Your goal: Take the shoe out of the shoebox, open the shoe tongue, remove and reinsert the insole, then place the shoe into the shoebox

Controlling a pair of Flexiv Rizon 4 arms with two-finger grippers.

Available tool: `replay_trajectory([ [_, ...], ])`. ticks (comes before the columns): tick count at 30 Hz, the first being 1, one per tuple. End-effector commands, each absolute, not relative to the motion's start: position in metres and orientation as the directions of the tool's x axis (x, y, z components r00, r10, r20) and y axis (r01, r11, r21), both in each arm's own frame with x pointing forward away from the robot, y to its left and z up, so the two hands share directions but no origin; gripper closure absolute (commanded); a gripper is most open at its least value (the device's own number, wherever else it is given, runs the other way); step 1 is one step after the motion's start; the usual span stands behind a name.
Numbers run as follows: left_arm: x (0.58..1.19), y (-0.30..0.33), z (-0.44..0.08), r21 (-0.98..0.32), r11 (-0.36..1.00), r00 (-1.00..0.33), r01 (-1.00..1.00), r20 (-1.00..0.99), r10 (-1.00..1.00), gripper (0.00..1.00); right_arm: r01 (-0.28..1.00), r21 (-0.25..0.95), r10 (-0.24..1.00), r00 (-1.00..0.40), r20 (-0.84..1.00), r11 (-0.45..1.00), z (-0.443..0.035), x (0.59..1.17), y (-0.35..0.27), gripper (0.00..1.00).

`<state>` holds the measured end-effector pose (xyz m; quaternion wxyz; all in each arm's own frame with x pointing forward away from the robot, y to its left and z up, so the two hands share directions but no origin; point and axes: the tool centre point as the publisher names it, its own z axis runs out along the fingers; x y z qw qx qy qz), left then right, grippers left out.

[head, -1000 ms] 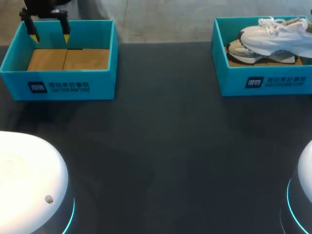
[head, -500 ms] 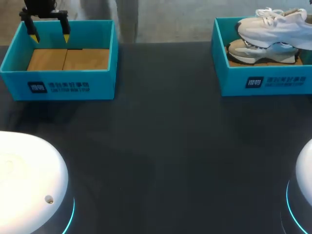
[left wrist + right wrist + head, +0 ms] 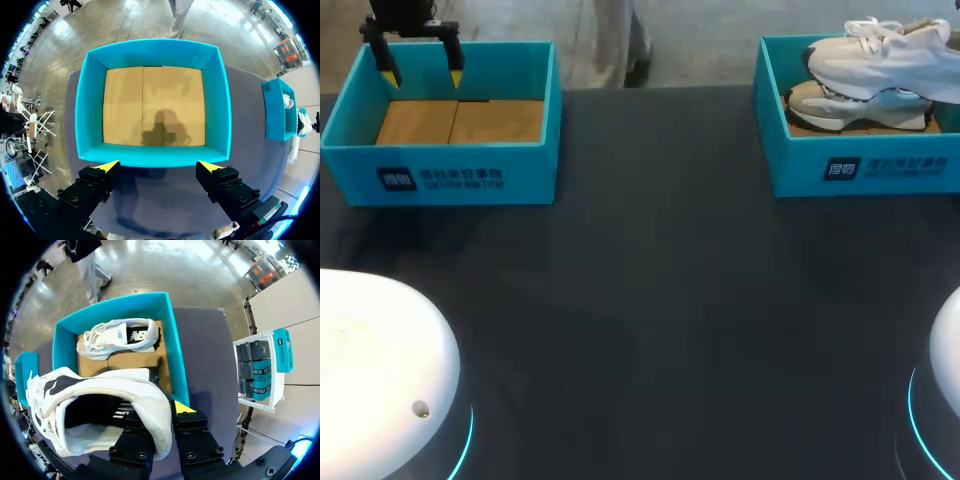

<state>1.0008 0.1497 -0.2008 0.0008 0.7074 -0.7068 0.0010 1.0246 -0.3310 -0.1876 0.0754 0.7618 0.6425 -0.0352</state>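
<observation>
Dark matte surface (image 3: 650,300) — open teal cardboard box (image 3: 520,175) at far left, tan cardboard floor (image 3: 460,120) showing. Second white lace-up sneaker (image 3: 120,337) at far right — standing upright on tan cardboard.

dark table (image 3: 650,300), two teal shoeboxes (image 3: 440,150) (image 3: 860,165)

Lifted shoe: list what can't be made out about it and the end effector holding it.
Head view: the heel of the lifted shoe and the right end effector are cut off by the right edge.
Right wrist view: one yellow fingertip is hidden behind the shoe's heel.
Head view: the second shoe is partly covered by the lifted shoe.
</observation>
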Motion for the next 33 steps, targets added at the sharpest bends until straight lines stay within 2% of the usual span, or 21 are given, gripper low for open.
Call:
replay_trajectory([
  [1, 1.0, 0.15, -0.201, 0.0, -0.001, 0.001, -1.0, 0.002, -1.0, 0.0, 0.984, 0.07, 0.974, 0.172, -0.149, -0.164, -0.186, 1.024, -0.331, 1.0],
  [14, 1.0, 0.15, -0.201, 0.0, -0.001, 0.001, -1.0, 0.002, -1.0, 0.0, 0.984, 0.1, 0.968, 0.165, -0.188, -0.148, -0.18, 0.99, -0.284, 1.0],
  [33, 1.0, 0.15, -0.201, 0.0, -0.001, 0.001, -1.0, 0.002, -1.0, 0.0, 0.985, 0.1, 0.964, 0.157, -0.215, -0.138, -0.171, 0.92, -0.177, 1.0],
])
